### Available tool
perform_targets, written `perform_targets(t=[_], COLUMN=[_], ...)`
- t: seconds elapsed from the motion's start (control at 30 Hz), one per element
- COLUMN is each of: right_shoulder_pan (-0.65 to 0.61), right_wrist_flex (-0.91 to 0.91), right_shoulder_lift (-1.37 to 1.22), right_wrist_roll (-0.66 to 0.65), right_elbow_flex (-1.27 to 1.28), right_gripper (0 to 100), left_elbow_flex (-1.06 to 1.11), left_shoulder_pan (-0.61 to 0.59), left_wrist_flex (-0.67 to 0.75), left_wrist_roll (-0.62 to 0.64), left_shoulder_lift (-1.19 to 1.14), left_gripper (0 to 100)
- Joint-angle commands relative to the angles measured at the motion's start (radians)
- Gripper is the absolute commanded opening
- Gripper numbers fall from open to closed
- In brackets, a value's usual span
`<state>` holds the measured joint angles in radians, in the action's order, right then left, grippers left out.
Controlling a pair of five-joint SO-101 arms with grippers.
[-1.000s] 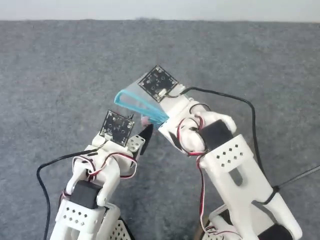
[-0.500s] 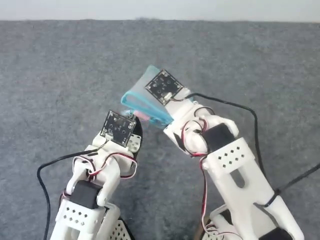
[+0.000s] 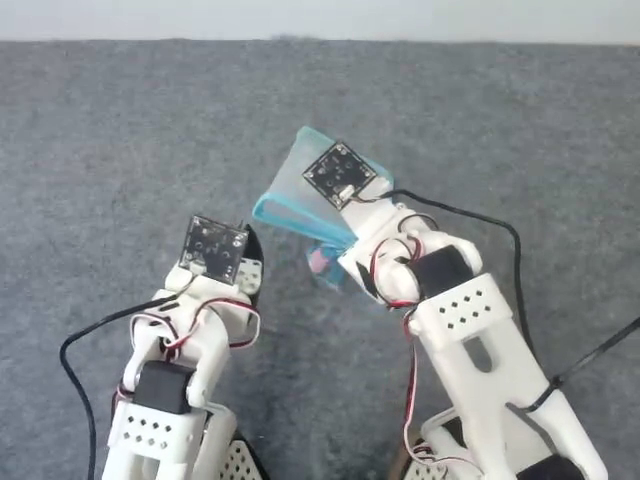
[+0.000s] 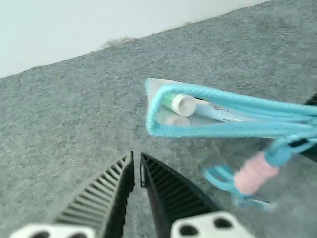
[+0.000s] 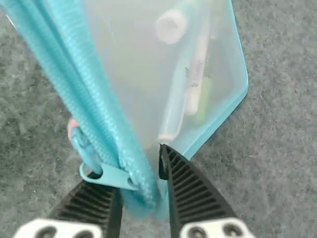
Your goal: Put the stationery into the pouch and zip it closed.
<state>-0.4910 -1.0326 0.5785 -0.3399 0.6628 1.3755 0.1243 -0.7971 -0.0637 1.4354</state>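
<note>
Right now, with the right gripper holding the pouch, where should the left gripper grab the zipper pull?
Probably the pink charm on the slider's cord, approached from below the pouch, on the side away from the right gripper. It dangles free beneath the held end, clear of the zipper teeth.

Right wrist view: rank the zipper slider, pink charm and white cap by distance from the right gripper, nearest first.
1. zipper slider, against the right gripper at the pouch corner it clamps.
2. pink charm, just beyond, outside the pouch.
3. white cap, inside, at the pouch's far end.
</note>
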Motion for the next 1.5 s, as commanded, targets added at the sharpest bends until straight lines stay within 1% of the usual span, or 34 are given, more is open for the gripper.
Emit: perform_targets(t=[0.0,0.1,0.2,0.33,0.47,0.57,0.87,1.07,1.17,1.27,1.33,1.47], right_shoulder_pan=[0.033,0.031,0.028,-0.028,-0.090,-0.102,-0.107,-0.173,-0.173,-0.140,-0.107,-0.041], right_wrist_flex=[0.033,0.027,-0.015,-0.071,-0.107,-0.124,-0.156,-0.157,-0.157,-0.162,-0.160,-0.110], right_shoulder_lift=[0.016,0.016,0.016,0.016,0.027,0.028,0.030,0.030,0.028,0.028,0.027,0.024], right_wrist_roll=[-0.006,0.021,0.043,0.051,0.051,0.051,0.048,0.044,0.043,0.041,0.021,0.000], right_elbow_flex=[-0.009,-0.048,-0.115,-0.155,-0.153,-0.153,-0.161,-0.146,-0.143,-0.124,-0.106,-0.060], right_gripper=[0.6,0.6,0.6,0.6,0.6,0.6,0.6,0.6,0.6,0.6,0.6,0.6], left_elbow_flex=[-0.068,-0.119,-0.127,-0.128,-0.124,-0.114,0.007,0.076,0.082,0.082,0.082,0.079], left_shoulder_pan=[0.097,0.164,0.218,0.256,0.261,0.259,0.247,0.249,0.247,0.244,0.215,0.135], left_wrist_flex=[-0.114,-0.209,-0.232,-0.229,-0.201,-0.187,-0.002,0.124,0.133,0.132,0.130,0.130], left_wrist_roll=[-0.008,-0.008,-0.008,-0.008,-0.005,-0.002,-0.002,-0.006,-0.008,-0.023,-0.051,-0.057], left_shoulder_lift=[-0.002,-0.002,-0.002,-0.002,-0.006,-0.008,-0.009,-0.009,-0.009,-0.008,-0.006,-0.003], left_gripper=[11,20,20,21,21,21,20,13,9,4,1,1])
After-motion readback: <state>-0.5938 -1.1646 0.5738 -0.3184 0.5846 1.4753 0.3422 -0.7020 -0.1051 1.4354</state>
